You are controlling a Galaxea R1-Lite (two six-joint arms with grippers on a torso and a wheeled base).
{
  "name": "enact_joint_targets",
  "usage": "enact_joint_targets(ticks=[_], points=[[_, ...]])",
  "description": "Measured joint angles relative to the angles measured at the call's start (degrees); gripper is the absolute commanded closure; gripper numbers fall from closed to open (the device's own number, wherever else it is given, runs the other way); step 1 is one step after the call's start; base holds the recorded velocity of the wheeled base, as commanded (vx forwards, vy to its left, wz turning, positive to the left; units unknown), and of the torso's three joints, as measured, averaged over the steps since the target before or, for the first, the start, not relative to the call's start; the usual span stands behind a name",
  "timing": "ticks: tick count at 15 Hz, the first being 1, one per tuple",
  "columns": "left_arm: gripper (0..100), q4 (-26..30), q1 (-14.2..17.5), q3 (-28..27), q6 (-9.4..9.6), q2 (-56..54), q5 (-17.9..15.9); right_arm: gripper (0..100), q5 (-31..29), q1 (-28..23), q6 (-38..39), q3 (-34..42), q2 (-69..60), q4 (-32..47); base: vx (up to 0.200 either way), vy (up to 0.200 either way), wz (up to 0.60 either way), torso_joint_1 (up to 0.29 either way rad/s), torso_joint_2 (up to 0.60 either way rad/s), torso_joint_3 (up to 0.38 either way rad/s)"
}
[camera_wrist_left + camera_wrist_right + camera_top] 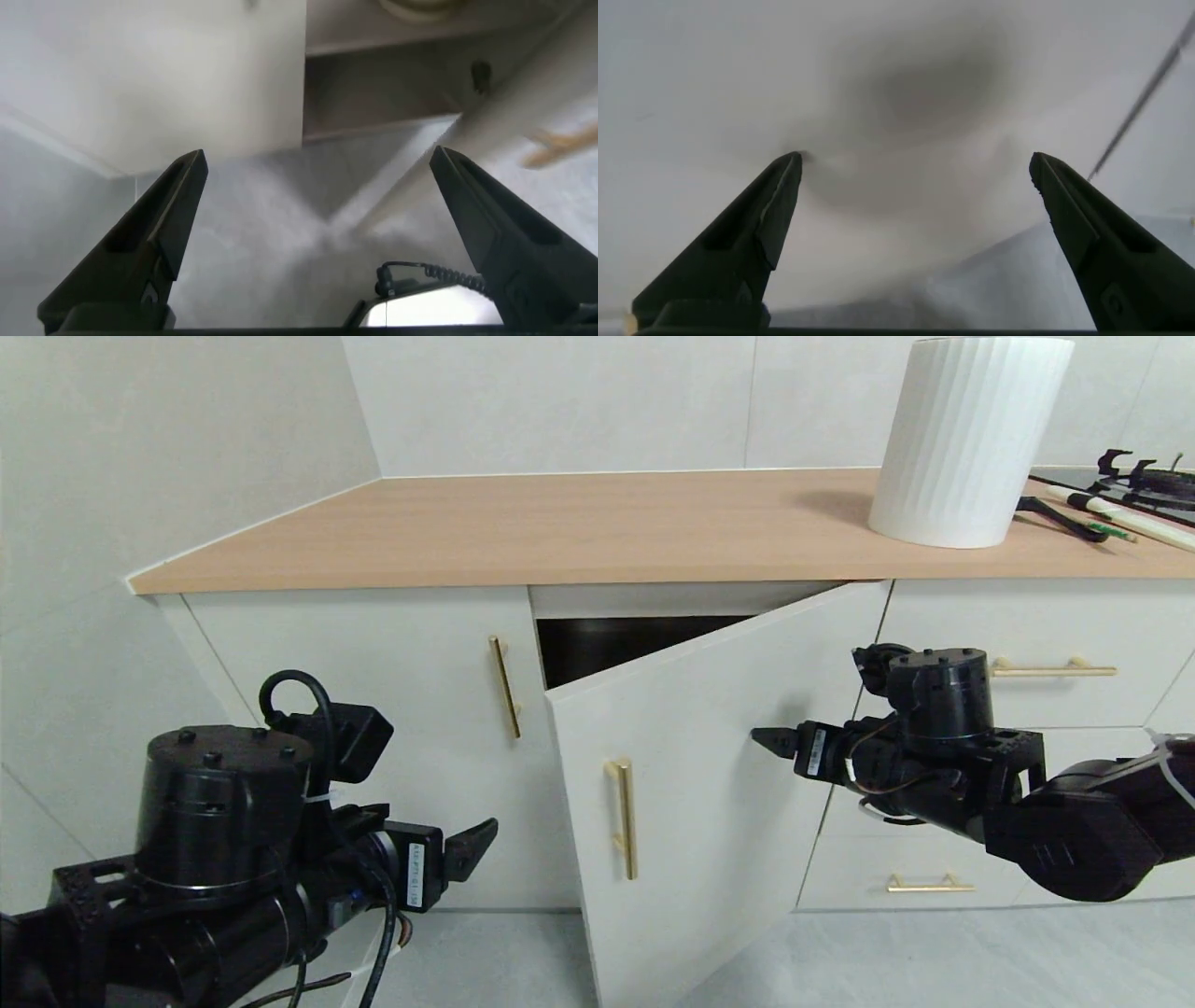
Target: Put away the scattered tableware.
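Lowest and closest, the left claw (318,163) hangs near the floor (485,961), its fingers wide apart. The right claw (915,161) is also spread open and points at the outer face of the half-open cupboard door (709,756). Up on the bench (560,527), chopsticks and utensils (1111,518) lie scattered just beside a white ribbed container (971,439).

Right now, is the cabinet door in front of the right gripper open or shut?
Partly open: the cabinet door stands angled out from the frame, and a dark gap shows behind its top edge.
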Motion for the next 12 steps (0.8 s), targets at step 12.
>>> enact_joint_targets(ticks=[12], points=[[0, -1.56, 0.0, -0.29, -0.09, -0.11, 1.4, 0, -9.11, 0.33, 4.86, -4.9, 6.01, -7.36, 0.0, 0.0, 0.0, 0.0, 0.0, 0.0]])
